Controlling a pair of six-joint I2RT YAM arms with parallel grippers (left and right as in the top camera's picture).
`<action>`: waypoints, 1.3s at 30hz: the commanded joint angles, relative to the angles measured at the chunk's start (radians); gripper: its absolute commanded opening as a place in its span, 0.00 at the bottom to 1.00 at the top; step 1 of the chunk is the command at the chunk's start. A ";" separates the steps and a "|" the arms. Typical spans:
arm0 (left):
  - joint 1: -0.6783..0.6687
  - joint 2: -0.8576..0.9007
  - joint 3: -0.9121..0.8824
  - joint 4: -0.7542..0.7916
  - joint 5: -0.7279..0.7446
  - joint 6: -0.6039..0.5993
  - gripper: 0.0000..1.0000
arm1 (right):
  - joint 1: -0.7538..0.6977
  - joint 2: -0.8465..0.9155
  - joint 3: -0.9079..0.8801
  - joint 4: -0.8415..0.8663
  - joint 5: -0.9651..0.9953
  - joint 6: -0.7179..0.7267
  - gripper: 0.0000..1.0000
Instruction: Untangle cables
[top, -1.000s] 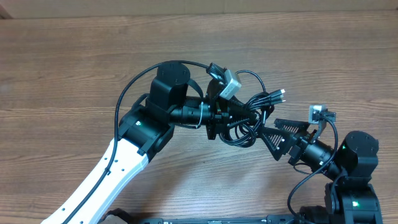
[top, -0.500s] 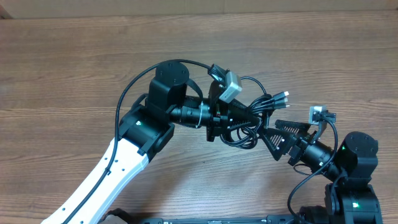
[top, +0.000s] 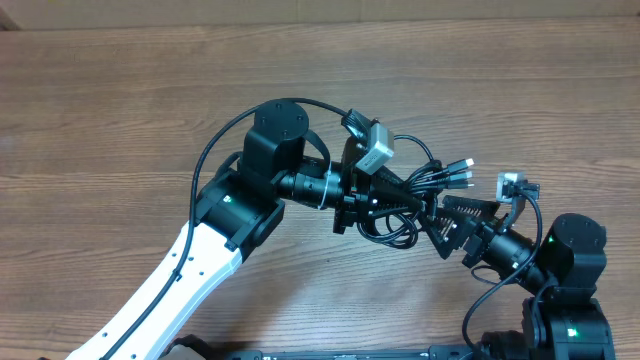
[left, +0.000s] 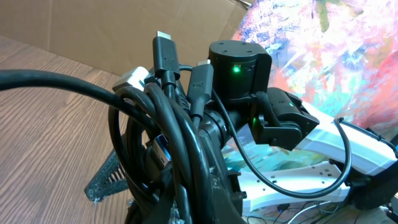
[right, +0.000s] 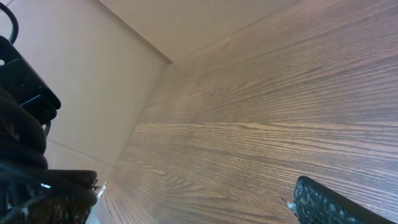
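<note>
The cables (top: 408, 196) are a tangled black bundle of loops with plug ends (top: 461, 170) sticking out to the right. My left gripper (top: 378, 196) is shut on the bundle and holds it above the table. In the left wrist view the cables (left: 163, 130) fill the foreground, with the plugs (left: 164, 51) pointing up. My right gripper (top: 449, 222) is open just right of the bundle, its far finger just in front of the plug ends. In the right wrist view the right gripper (right: 186, 208) holds nothing, and the cables (right: 22, 149) hang at the left edge.
The wooden table (top: 120, 110) stretches to the left and the back. The left arm's own thick wire (top: 215, 140) arcs over its wrist. A small grey camera block (top: 377, 150) sits on the left wrist above the bundle. The right arm base (top: 575, 250) stands at the front right.
My left gripper has carried the bundle to the right, toward the right gripper. The plug ends now lie closer to the right wrist. The right arm has barely moved.
</note>
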 joint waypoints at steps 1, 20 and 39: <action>-0.014 -0.026 0.024 0.023 0.166 0.000 0.04 | -0.008 0.013 -0.003 -0.026 0.165 0.000 1.00; 0.129 -0.027 0.024 0.053 0.141 -0.105 0.04 | -0.008 0.013 -0.003 -0.091 0.294 0.001 1.00; 0.132 -0.027 0.024 0.045 0.034 -0.108 0.04 | -0.008 0.013 -0.003 0.031 -0.158 -0.227 1.00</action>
